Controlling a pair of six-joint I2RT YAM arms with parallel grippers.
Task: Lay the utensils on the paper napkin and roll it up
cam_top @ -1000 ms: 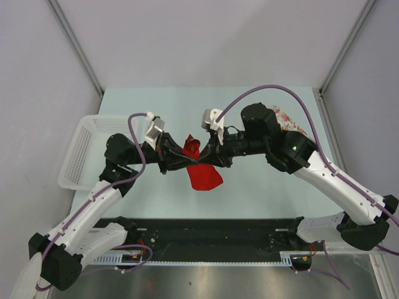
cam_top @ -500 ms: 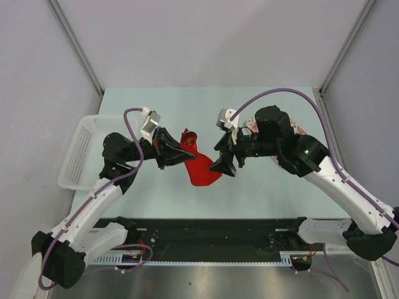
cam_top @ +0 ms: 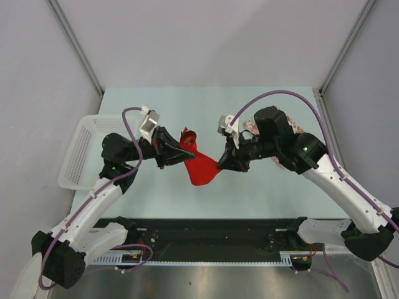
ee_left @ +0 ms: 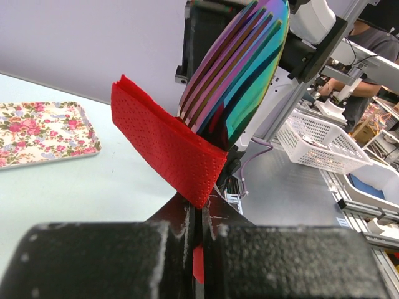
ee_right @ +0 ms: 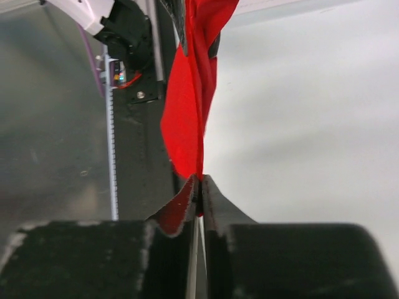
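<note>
over table (cam_top: 262, 187), left fingers (ee_left: 93, 261) and right fingers (ee_right: 280, 261) tight on napkin (cam_top: 201, 169), fork (ee_left: 240, 68) half hidden

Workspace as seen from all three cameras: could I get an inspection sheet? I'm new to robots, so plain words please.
Surface: pale green table, flat and even.
Job's things: red paper napkin held stretched between both arms; an iridescent fork sticks out of its fold; the spoon cannot be told apart.
Clutter: white basket at the table's left edge; floral-print piece lying on the table near the right arm.
Grippers: left jaws shut on the paper napkin; right jaws shut on its other end.
Cables: purple cable on the left arm, another on the right; neither touches the napkin.
Surroundings: grey walls; black rail at the near edge.
</note>
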